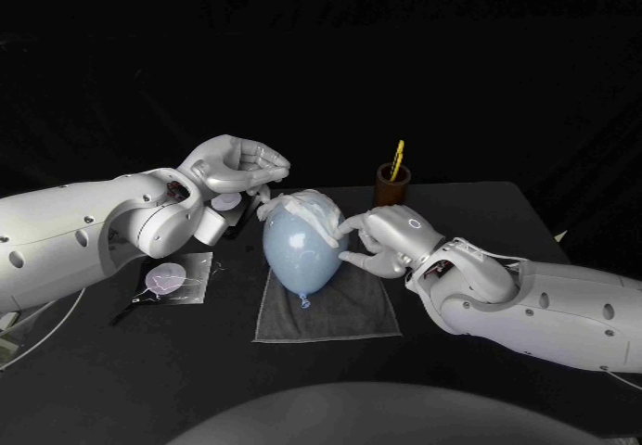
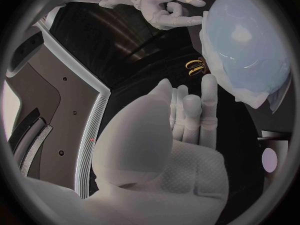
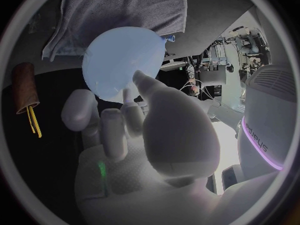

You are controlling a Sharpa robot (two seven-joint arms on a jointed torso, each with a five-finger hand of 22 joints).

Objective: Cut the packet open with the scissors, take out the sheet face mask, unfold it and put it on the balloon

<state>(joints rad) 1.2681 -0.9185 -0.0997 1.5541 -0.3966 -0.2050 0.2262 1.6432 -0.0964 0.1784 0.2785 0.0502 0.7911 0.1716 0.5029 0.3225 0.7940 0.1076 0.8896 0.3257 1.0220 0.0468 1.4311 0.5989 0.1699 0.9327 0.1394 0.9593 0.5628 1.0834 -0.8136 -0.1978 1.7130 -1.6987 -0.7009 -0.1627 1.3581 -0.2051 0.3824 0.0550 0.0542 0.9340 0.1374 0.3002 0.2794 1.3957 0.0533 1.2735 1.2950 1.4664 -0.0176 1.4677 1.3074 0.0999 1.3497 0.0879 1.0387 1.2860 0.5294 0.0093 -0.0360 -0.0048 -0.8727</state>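
A pale blue balloon (image 1: pixel 301 248) lies on a grey towel (image 1: pixel 351 311), its knot toward me. A white sheet mask (image 1: pixel 312 206) is draped over the balloon's far end. My right hand (image 1: pixel 384 239) rests against the balloon's right side, one fingertip (image 2: pixel 195 20) touching the mask's edge; it holds nothing that I can see. My left hand (image 1: pixel 238 165) hovers just above and left of the balloon's far end, fingers curled in with nothing in them. The cut packet (image 1: pixel 175 278) lies flat at the left. The scissors' yellow handles (image 1: pixel 396 159) stick out of a brown cup (image 1: pixel 391 189).
The brown cup stands just behind the balloon (image 3: pixel 124 61) and the right hand (image 3: pixel 134 135). A small white round thing (image 1: pixel 226 201) lies under my left forearm. The towel's near half is bare.
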